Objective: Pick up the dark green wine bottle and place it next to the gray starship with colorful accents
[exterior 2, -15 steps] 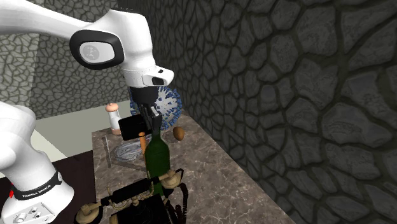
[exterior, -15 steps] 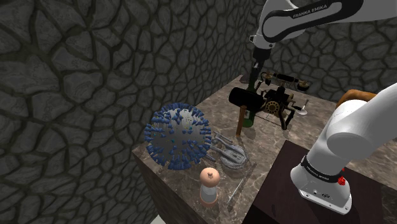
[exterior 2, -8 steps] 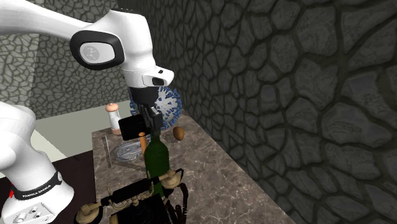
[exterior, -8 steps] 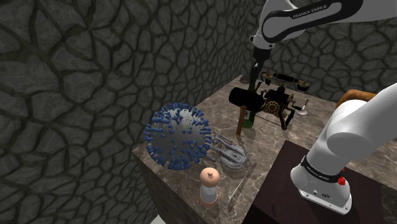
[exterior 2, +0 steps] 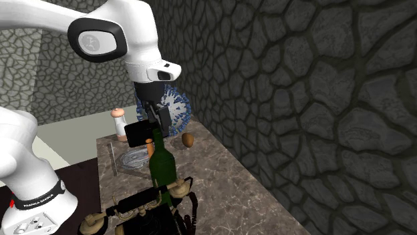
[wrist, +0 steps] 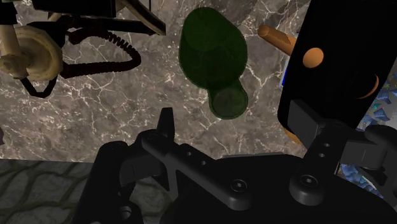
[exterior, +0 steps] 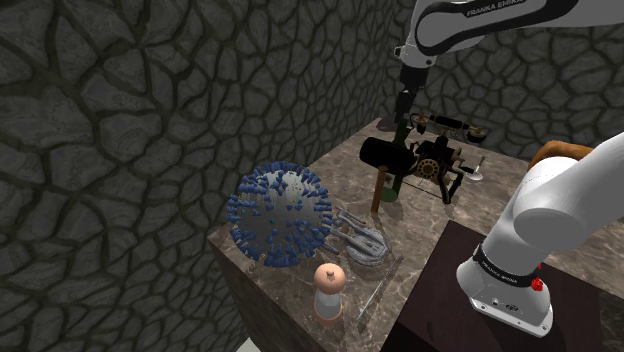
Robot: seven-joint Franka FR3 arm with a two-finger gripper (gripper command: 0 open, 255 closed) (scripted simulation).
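Along the upper link of the white arm [exterior: 470, 22], at the top edge of the shoulder view, grey capitals spell "FRANKA EMIKA"; the picture's edge clips the tops of the last letters. The same two words run in small white capitals around the black band [exterior: 497, 268] that rings the arm low down, just above its foot on the stand. In the second exterior view that band [exterior 2: 37, 199] carries the same white lettering, curving with the ring.
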